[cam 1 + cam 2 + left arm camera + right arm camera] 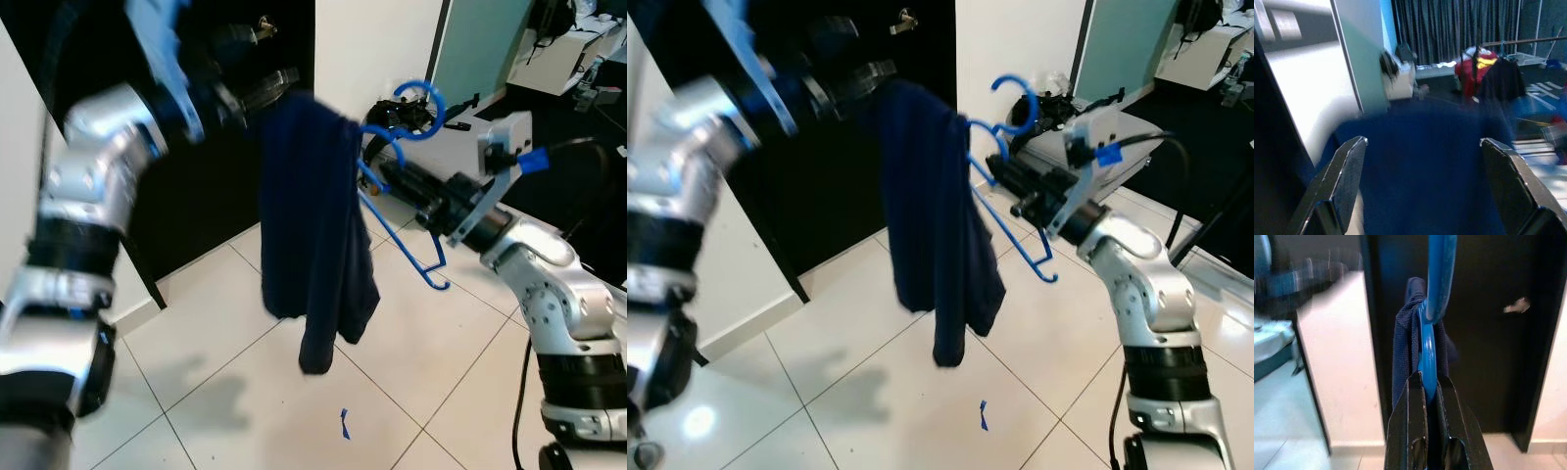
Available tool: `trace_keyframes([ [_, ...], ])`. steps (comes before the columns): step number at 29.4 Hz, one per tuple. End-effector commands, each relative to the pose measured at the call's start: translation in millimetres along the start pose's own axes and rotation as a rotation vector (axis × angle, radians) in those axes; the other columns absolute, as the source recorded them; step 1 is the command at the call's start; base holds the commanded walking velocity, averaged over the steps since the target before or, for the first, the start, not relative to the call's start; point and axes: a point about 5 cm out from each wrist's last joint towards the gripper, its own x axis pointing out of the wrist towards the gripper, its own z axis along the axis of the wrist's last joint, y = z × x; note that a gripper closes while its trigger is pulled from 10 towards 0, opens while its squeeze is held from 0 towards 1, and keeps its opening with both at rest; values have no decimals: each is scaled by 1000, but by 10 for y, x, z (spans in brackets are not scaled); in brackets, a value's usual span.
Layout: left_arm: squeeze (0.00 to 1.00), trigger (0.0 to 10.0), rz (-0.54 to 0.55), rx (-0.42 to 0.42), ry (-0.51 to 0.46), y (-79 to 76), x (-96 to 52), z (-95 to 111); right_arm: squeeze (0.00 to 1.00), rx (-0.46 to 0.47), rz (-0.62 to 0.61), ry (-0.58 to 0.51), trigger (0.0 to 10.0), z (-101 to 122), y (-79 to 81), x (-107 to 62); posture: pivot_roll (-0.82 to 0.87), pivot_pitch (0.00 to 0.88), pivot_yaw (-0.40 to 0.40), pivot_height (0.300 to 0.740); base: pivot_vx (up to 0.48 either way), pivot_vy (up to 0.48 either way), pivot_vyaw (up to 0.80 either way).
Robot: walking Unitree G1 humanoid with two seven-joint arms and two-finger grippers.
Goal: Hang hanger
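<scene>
Your right gripper [1427,396] is pinching the blue hanger [407,201] at frame centre, keeping the navy garment [313,235] off the floor, while your left gripper [1425,191], fingers spread, is moving beside the cloth's shoulder at upper left.

Glossy blue plastic hanger [1426,340], matt navy knit cloth [309,225], shiny white floor tiles [225,392].
</scene>
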Motion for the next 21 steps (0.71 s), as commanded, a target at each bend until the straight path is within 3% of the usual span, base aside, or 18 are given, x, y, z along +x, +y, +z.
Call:
trace_keyframes([
  [1, 0, 10000, 50, -24, 3, -67, -1, -27, 0, -9, -12, -62, 0, 86, -16, 37, 97, 50, 22, 740, 0, 0, 0],
  [3, 0, 10000, 107, -99, 13, -216, 14, -173, 0, -2, -18, -77, 0, 93, -27, 64, 96, 51, 20, 740, 0, 0, 0],
  [4, 0, 10000, 107, -99, 13, -216, 14, -173, 0, -2, -18, -77, 0, 93, -27, 64, 96, 51, 20, 740, 0, 0, 0],
  [5, 0, 10000, 192, -170, 12, -343, 25, -305, 0, 18, -28, -95, 0, 88, -31, 112, 93, 54, 20, 740, 0, 0, 0],
  [6, 0, 10000, 192, -170, 12, -343, 25, -305, 0, 18, -28, -95, 0, 88, -31, 112, 93, 54, 20, 740, 0, 0, 0],
  [7, 0, 10000, 258, -200, 7, -372, 23, -349, 0, 30, -28, -103, 0, 78, -22, 147, 93, 54, 20, 740, 0, 0, 0],
  [12, 0, 10000, 387, -168, -16, -306, -21, -314, 0, 55, 4, -98, 0, 12, 50, 216, 98, 57, 11, 740, 0, 0, 0],
  [21, 0, 10000, 408, -140, -33, -352, -43, -237, 0, 81, 20, -95, 0, -50, 93, 265, 102, 61, 6, 740, 0, 0, 0],
])
